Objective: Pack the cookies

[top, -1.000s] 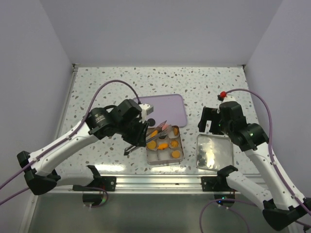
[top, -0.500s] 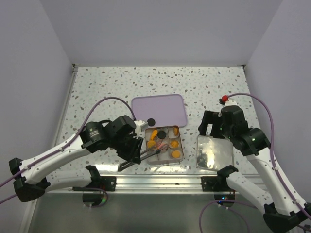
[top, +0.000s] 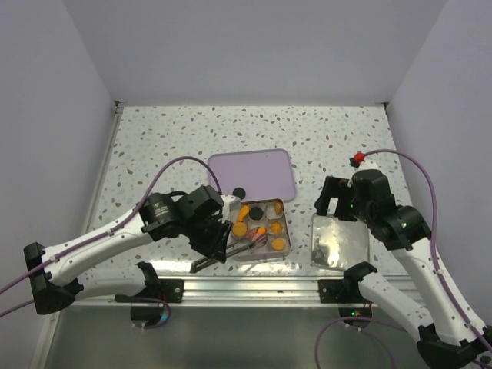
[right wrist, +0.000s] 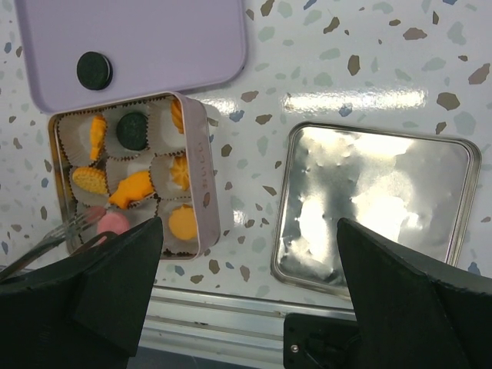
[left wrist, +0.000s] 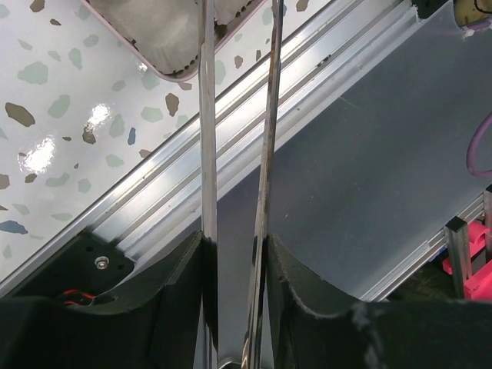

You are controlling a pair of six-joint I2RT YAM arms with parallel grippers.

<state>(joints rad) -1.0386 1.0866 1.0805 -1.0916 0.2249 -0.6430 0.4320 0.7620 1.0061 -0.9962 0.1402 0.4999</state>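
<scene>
The cookies (right wrist: pixel 132 189) lie in white paper cups inside a small pink tin (right wrist: pixel 198 181): mostly orange, one dark (right wrist: pixel 132 128), one pink (right wrist: pixel 114 223) at the near middle. Another black cookie (top: pixel 240 192) sits on the lilac tray (top: pixel 257 171). My left gripper (top: pixel 217 244) is shut on metal tweezers (left wrist: pixel 206 115). Their tips (right wrist: pixel 58 231) reach the tin's near-middle cup beside the pink cookie. My right gripper (right wrist: pixel 250 292) is open and empty, hovering between the tin (top: pixel 287 231) and the silver lid.
A shiny silver tin lid (top: pixel 342 240) lies upside down to the right of the tin, also in the right wrist view (right wrist: pixel 377 207). An aluminium rail (top: pixel 254 286) runs along the table's near edge. White walls enclose three sides.
My left gripper has swung back toward the near edge, taking the tweezers' tips from over the tin's far part down to its near-middle cup. The right arm has shifted slightly.
</scene>
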